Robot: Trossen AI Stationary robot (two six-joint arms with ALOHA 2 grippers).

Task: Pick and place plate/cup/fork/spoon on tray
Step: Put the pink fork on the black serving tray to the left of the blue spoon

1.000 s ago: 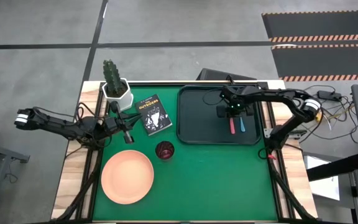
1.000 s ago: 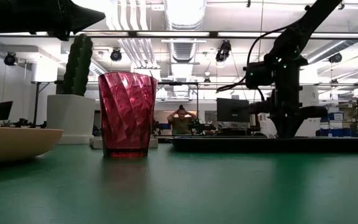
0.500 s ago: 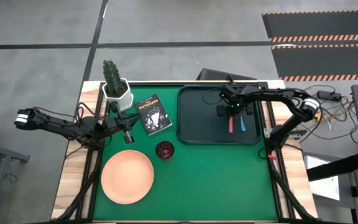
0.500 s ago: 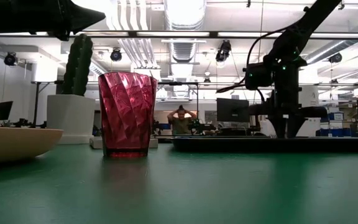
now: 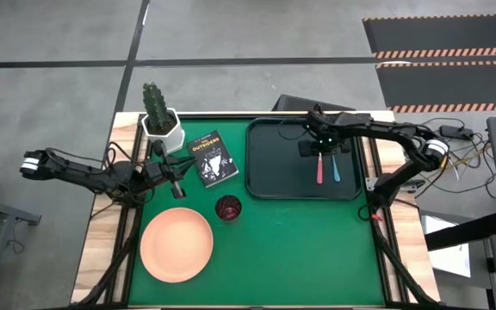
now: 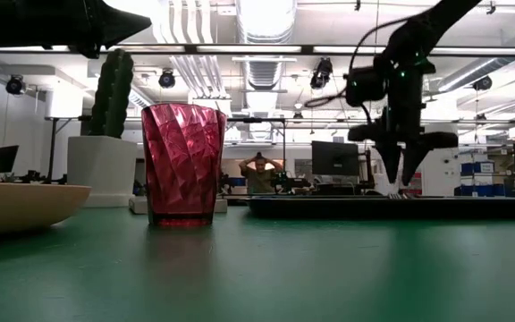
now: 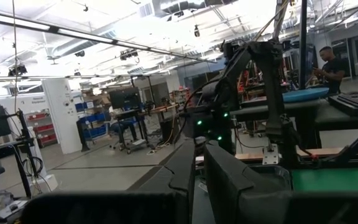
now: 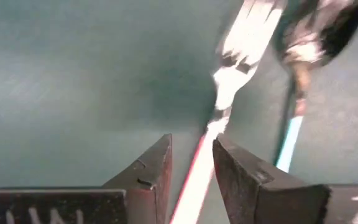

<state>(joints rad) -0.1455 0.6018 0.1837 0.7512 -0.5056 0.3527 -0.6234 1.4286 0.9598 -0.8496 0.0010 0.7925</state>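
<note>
On the green worktop (image 5: 300, 241), one tray (image 5: 274, 164) is carrying one fork (image 5: 320, 172) and one spoon (image 5: 335, 171). The right claw (image 5: 320, 148) is hovering, parted and empty, above the fork. One plate (image 5: 176, 244) and one cup (image 5: 227, 208) are sitting outside. The left claw (image 5: 176, 184), clenched, is waiting nearby.

You are in a large open robotics lab or workshop: exposed white ducts (image 6: 262, 36) run under the ceiling, monitors (image 6: 333, 159) sit on benches, blue bins fill shelving (image 7: 95, 119), striped floor mats (image 5: 442, 52) lie near the green table (image 5: 291, 250), and a person (image 6: 259, 172) sits behind.
</note>
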